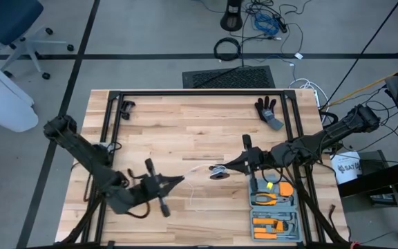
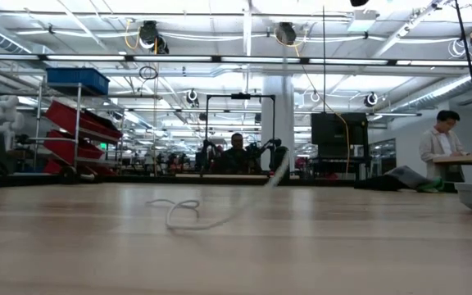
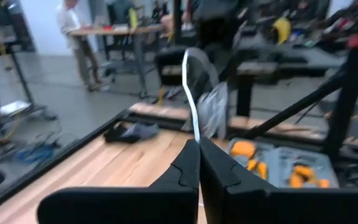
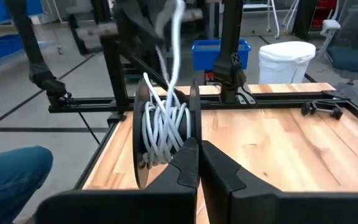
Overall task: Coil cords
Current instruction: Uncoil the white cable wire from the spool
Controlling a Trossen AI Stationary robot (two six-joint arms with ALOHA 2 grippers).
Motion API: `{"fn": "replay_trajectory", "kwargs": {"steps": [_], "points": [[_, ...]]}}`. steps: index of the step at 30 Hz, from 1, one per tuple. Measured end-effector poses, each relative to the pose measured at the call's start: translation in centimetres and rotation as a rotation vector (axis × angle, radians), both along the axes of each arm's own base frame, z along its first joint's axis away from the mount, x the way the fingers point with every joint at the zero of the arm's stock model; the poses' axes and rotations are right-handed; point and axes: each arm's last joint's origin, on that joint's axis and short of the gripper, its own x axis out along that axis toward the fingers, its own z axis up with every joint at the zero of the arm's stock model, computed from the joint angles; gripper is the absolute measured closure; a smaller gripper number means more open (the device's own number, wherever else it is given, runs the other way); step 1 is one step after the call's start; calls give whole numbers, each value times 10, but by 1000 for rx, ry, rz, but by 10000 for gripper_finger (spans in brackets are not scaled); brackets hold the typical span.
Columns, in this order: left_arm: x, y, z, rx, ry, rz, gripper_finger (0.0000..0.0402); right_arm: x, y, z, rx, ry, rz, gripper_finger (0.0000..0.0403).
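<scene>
The thin white cord (image 1: pixel 199 168) is trailing across the pale wooden table (image 1: pixel 185 124), partly wound on a black reel (image 4: pixel 166 134). The right gripper (image 4: pixel 197 146) is pinching the reel; the left gripper (image 3: pixel 197 149) is clamping the cord. A grey tool tray (image 1: pixel 275 211) is sitting nearby.

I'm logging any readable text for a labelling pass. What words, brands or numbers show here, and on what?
"SAT...", cut off at the edge: on the white bucket beside the table's right side.
Orange-handled tools in the grey tool case: no print legible.
White reel cord and blue bin: no lettering visible.
</scene>
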Motion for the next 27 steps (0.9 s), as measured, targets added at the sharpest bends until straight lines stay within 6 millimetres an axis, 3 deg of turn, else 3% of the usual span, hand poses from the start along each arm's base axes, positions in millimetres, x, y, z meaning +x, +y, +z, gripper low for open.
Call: {"fn": "replay_trajectory", "kwargs": {"steps": [5, 9, 19, 27], "points": [[0, -8, 11, 23, -69, -166, 401, 0, -3, 0, -14, -8, -108, 403], [15, -6, 4, 15, -87, -224, 401, 0, -5, 2, -9, -31, -190, 403], [70, -1, -43, -10, -110, -406, 401, 10, -6, 4, -81, -106, -349, 403], [77, 1, -88, -22, 188, -387, 402, 11, -1, 4, -83, -117, -298, 403]]}}
